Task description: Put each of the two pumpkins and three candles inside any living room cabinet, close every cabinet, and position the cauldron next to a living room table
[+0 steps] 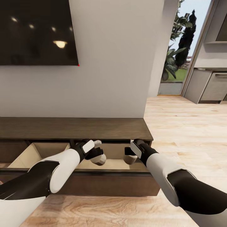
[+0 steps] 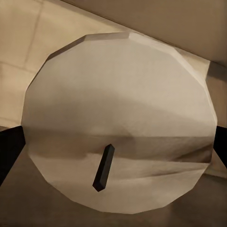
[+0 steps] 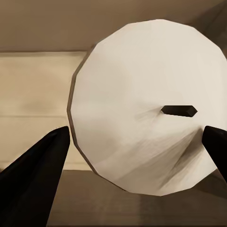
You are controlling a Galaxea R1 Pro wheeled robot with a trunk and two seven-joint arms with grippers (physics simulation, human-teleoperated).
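The cabinet [image 1: 72, 127] is a long, low dark-brown unit against the wall, and its pale tan drawers [image 1: 47, 151] stand pulled open. Over the open right drawer my left gripper [image 1: 97, 154] is shut on a white candle [image 1: 98, 160]. Just to its right, my right gripper [image 1: 128, 154] is shut on a second candle [image 1: 130, 160]. In the left wrist view the candle's top [image 2: 118, 104] with its dark wick spans the gap between the black fingers [image 2: 9, 151]. The right wrist view shows the other candle [image 3: 142, 94] between the fingers [image 3: 38, 175], above the drawer's floor.
A dark TV screen [image 1: 37, 31] hangs on the white wall above the cabinet. To the right, light wood-plank floor [image 1: 189, 132] runs toward a glass door with plants [image 1: 176, 56] and grey kitchen units [image 1: 211, 85].
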